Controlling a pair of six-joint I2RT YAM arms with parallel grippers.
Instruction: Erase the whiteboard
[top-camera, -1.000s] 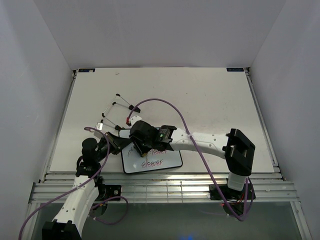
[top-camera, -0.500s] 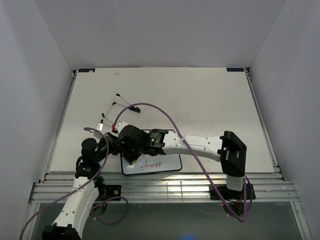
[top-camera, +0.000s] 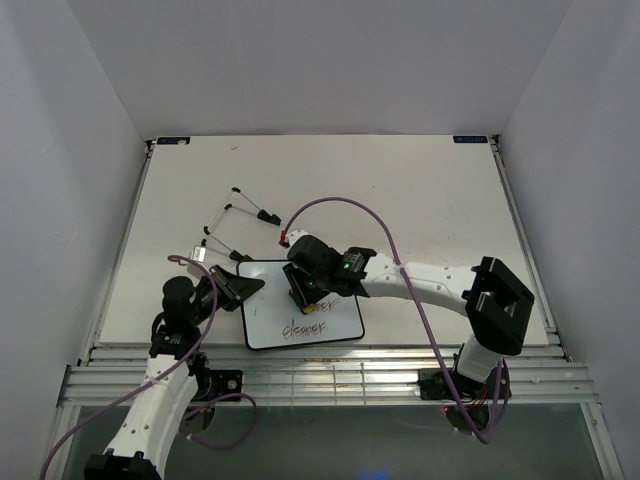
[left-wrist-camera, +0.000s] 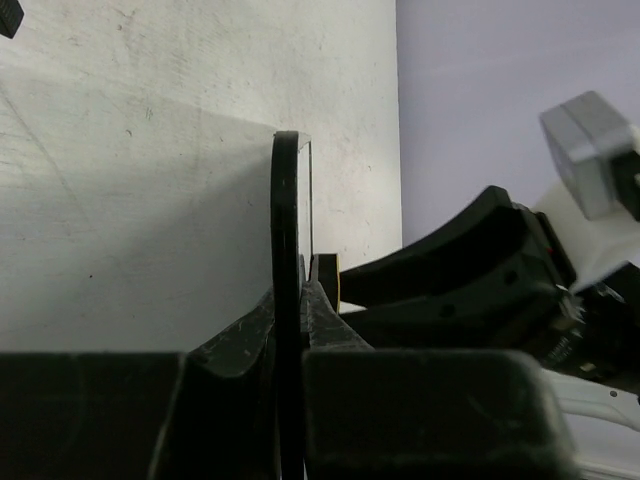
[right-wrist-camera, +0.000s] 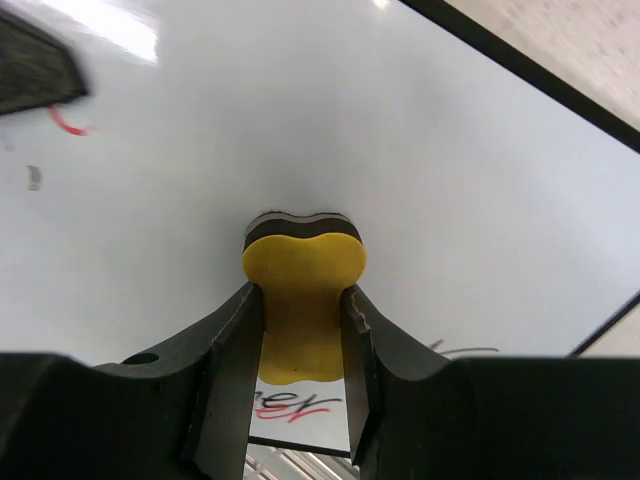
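Over on the left, the left gripper (top-camera: 238, 285) is pinched shut on the left rim of the whiteboard (top-camera: 262, 325). Its wrist camera shows the black rim edge-on, caught between the two fingers (left-wrist-camera: 235, 345), so this arm looks to be the one steadying the board. The board is held up above the table (top-camera: 420, 200), close to the near edge and just ahead of the two arm bases, with its long axis running across the table from left to right and only slightly skewed. Most of the surface is plain white. What is left is the red-and-black handwriting (top-camera: 303, 328) in the lower middle, along the near long edge. The right wrist view also shows a short red stroke (right-wrist-camera: 65, 120) off to one side. Above that writing sits the right gripper (top-camera: 305, 293), part-closed on the yellow eraser (right-wrist-camera: 303, 300), which it holds by its narrow waist with the dark felt face apparently down on the board. The relation that matters is that the words lie on the near side of the eraser — toward the arm bases — and in the wrist view they peek out below the pads, back toward the wrist. By my reading, the next pass is a pull of the right arm toward the near edge, followed by strokes along the board's long axis, while the left grip keeps the board steady.
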